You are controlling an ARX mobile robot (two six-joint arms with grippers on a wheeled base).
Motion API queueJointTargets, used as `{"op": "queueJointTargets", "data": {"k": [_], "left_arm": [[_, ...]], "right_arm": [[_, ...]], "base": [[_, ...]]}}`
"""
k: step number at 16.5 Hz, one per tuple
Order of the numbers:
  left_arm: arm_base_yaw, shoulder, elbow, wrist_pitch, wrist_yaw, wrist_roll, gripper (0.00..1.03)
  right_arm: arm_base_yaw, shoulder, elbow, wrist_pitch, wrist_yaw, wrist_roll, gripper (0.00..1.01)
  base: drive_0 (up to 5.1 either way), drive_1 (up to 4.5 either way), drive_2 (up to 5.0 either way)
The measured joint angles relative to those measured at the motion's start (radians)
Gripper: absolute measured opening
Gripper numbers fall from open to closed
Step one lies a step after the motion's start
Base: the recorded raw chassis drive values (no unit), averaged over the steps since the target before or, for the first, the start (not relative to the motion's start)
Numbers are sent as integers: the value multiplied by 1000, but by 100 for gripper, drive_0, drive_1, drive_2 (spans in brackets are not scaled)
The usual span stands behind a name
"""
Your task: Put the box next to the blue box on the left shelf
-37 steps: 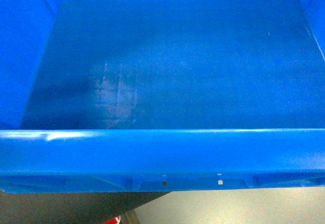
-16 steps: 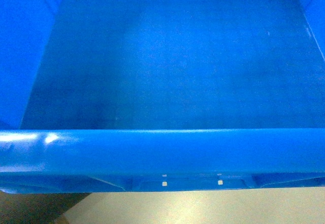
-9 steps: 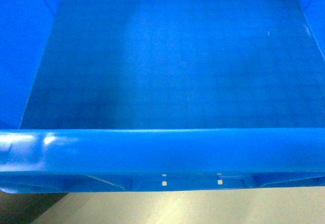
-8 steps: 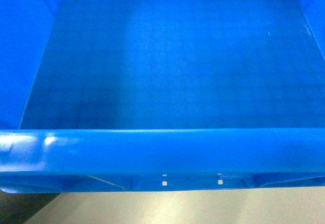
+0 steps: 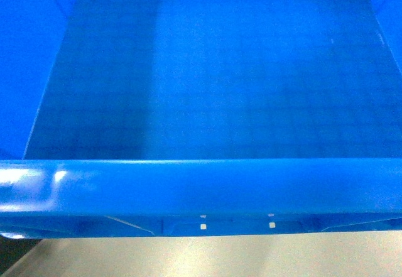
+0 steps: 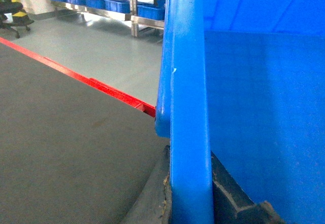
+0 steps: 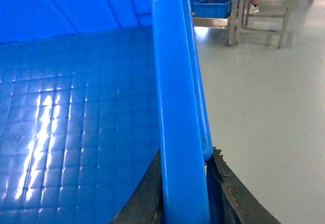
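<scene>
**Status: Box in Transit, Placement Pending**

The box (image 5: pixel 207 76) is off the ground and carried between the two arms. In the head view its grid-patterned interior fills nearly the whole picture, with the thick near rim running across the lower part and pale floor (image 5: pixel 220 258) visible beneath it.

Left gripper (image 6: pixel 189 203): the dark jaws sit on either side of the box's left wall, one outside and one inside, closed against the rim. Right gripper (image 7: pixel 184 198): the same arrangement on the right wall, jaws pressed to both faces of the rim. Both grips appear firm (judged from the contact alone; no slack shows at either wall).

Surroundings, left wrist view: a dark mat (image 6: pixel 66 142) edged by a red line (image 6: pixel 96 88), then grey floor, and at the far side metal shelving holding other blue crates (image 6: pixel 109 3). The right wrist view shows more shelving (image 7: pixel 238 10) with blue crates at a distance.

Progress: pickup is complete. Remaining steps, as judged from these views:

1. Travel to the left shelf, which is not identifiable close at hand.
2. Align the box beside the blue box already there.
3. Lower it onto the shelf and release both grips.

The shelving is well apart from the robot, so the task appears to be in its carrying phase.
</scene>
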Motion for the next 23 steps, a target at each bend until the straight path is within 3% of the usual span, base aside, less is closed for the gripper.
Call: {"op": "queueJointTargets", "data": {"k": [23], "left_arm": [[0, 0, 0, 0, 0, 0, 10]], "right_arm": [[0, 0, 0, 0, 0, 0, 16]], "base": [[-146, -146, -146]]}}
